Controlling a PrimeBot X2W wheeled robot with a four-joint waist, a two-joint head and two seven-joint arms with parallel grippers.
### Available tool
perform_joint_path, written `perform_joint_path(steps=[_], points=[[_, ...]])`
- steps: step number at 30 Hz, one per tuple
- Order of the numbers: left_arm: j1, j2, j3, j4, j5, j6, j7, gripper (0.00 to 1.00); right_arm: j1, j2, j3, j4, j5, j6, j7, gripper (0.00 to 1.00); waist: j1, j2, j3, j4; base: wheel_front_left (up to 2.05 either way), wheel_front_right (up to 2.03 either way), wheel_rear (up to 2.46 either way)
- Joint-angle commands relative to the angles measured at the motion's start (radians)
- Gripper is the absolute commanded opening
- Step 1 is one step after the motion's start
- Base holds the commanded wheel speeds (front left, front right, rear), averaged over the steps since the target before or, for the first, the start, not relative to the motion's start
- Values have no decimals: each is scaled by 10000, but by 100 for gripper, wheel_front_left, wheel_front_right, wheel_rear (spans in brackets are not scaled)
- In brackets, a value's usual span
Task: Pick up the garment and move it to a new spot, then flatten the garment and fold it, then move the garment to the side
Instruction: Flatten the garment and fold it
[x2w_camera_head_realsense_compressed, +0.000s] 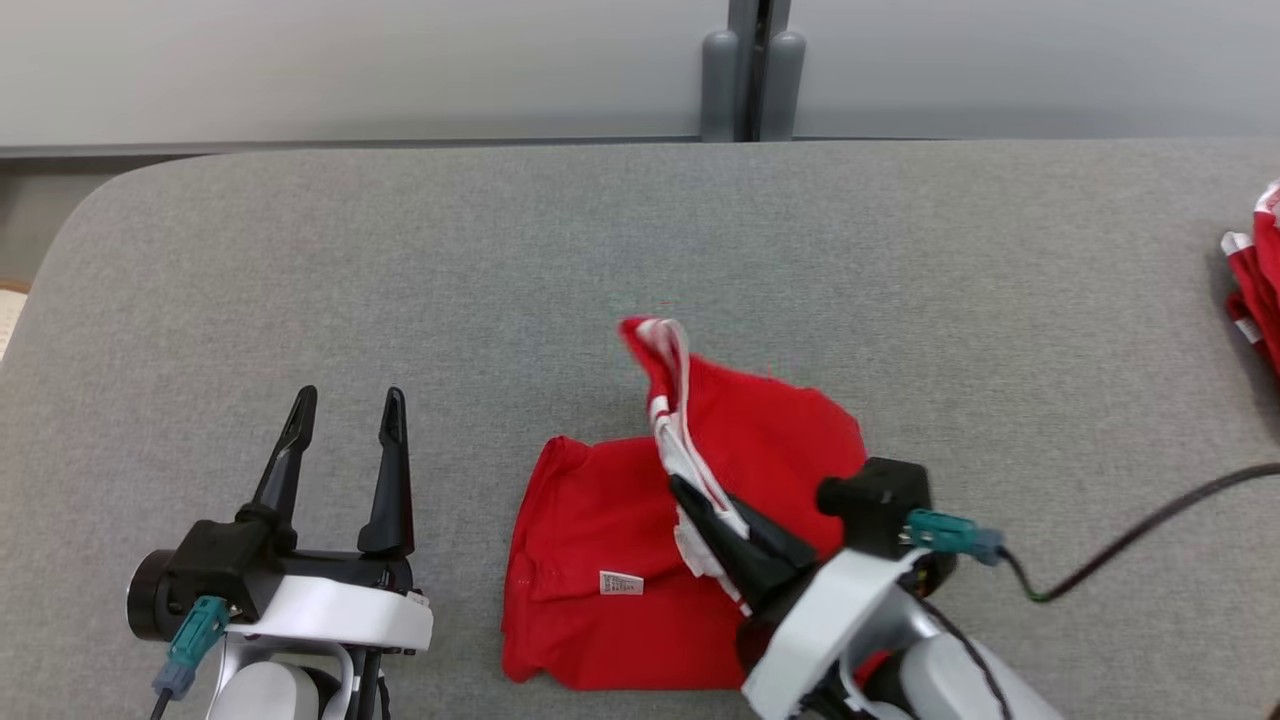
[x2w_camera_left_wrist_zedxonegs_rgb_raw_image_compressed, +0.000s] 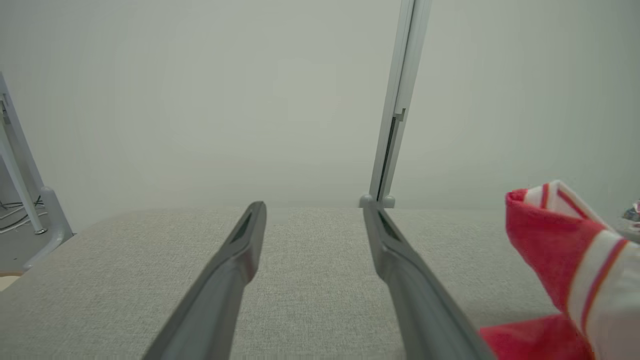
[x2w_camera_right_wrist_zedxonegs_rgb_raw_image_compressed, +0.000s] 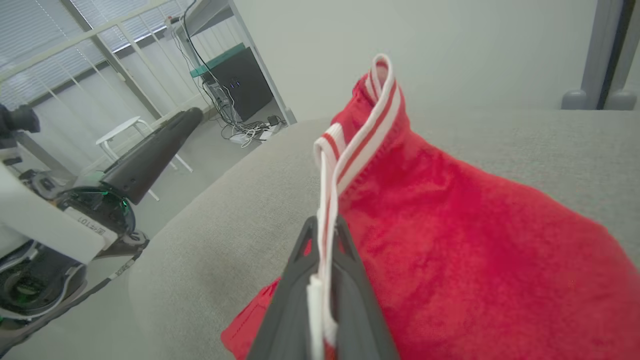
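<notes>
A grey padded counter runs out to a pale wall, and the shirt lies at its near middle. It is partly folded and mostly red, with a small white label showing and one flap pulled up off the rest. My right pincer is closed tight on the red-and-white striped edge of that flap, the band pinched between both fingers. I take this to be the folding, with the shirt already flattened and partly folded. Next I should lay that edge down, then let it go. My left pincer waits just to the left, spread wide and holding nothing. A second red-and-white heap sits well off at the right edge.
</notes>
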Motion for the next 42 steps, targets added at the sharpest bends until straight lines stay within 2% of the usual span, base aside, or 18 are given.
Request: perform_joint_path(steps=[1, 4, 9, 10, 11, 12, 17, 19, 22, 27, 28, 32, 37, 42], points=[[-124, 28, -12, 1, -86, 41, -42, 100, -266, 158, 107, 409, 127, 0, -274, 0, 0, 0, 123, 143, 0, 0, 0], [-182, 26, -66, 16, -118, 86, -42, 100, -574, 565, 592, 1549, 507, 0, -704, 0, 0, 0, 222, 274, 0, 0, 0], [-291, 27, -135, 7, -136, 128, -42, 100, -1219, 849, 1298, 3061, 980, 0, -1386, 0, 0, 0, 404, 362, 0, 0, 0], [-290, 26, -136, 4, -128, 129, -42, 100, -1359, 861, 1422, 3244, 1091, 0, -1540, 11, 0, 0, 438, 353, 0, 0, 0], [-295, 25, -143, 8, -122, 131, -42, 100, -1490, 880, 1581, 3380, 1211, 0, -1689, 47, 0, 0, 467, 341, 0, 0, 0], [-308, 24, -142, 10, -117, 132, -42, 100, -1592, 910, 1689, 3431, 1416, 0, -1889, 100, 0, 0, 488, 328, 0, 0, 0], [-360, 25, -101, 38, -108, 130, -42, 100, -2326, 903, 2107, 3228, 1912, 0, -2912, 100, 0, 0, 563, 157, 0, 0, 0], [-365, 25, -93, 61, -68, 104, -42, 100, -2530, 666, 1991, 3071, 1970, 0, -3325, 100, 0, 0, 558, 85, 0, 0, 0], [-324, 26, -3, 66, 15, 94, -42, 100, -2593, 57, 1159, 2688, 1852, 0, -3832, 100, 0, 0, 502, -64, 0, 0, 0], [-220, 26, 122, 4, 101, 110, -42, 100, -1868, -770, -607, 2397, 1134, 0, -4027, 100, 0, 0, 455, -248, 0, 0, 0], [-220, 26, 122, 4, 101, 110, -42, 100, -1868, -770, -607, 2397, 1134, 0, -4027, 100, 0, 0, 455, -248, 0, 0, 0], [-97, 29, 260, -35, 185, 76, -42, 100, -1027, -1238, -1898, 2080, 524, 0, -3827, 100, 0, 0, 410, -395, 0, 0, 0], [17, 84, 373, -13, 299, 22, -42, 100, 181, -1501, -3489, 1448, -307, 0, -3380, 100, 0, 0, 315, -551, 0, 0, 0], [203, 138, 414, 57, 393, -40, -42, 100, 1258, -1395, -4687, 517, -1243, 0, -2811, 100, 0, 0, 212, -662, 0, 0, 0]])
